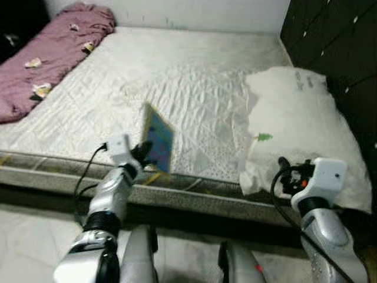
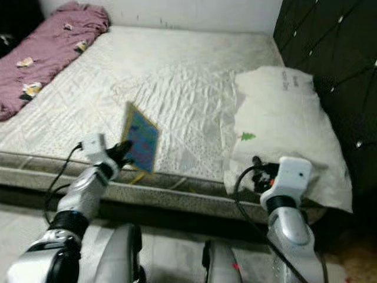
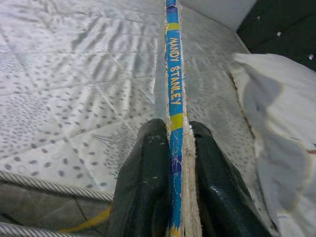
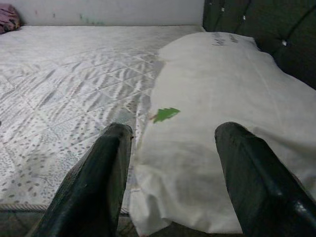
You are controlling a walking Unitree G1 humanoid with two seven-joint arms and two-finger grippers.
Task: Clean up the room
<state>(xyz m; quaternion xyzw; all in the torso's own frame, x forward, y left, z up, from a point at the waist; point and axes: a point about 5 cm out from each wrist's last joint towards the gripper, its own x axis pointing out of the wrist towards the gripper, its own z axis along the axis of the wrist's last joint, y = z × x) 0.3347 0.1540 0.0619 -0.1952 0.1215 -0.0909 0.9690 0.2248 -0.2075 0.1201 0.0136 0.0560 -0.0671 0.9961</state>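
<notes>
Book [image 3: 174,94] upright, clamped between left pincer's [image 3: 172,163] two fingers.

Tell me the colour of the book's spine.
Blue with yellow bands and yellow lettering; the book's spine shows best in the left wrist view.

The quilted mattress [image 1: 177,82] bears a white pillow [image 1: 300,118] — and a crumpled mauve blanket [image 1: 47,53].
</notes>
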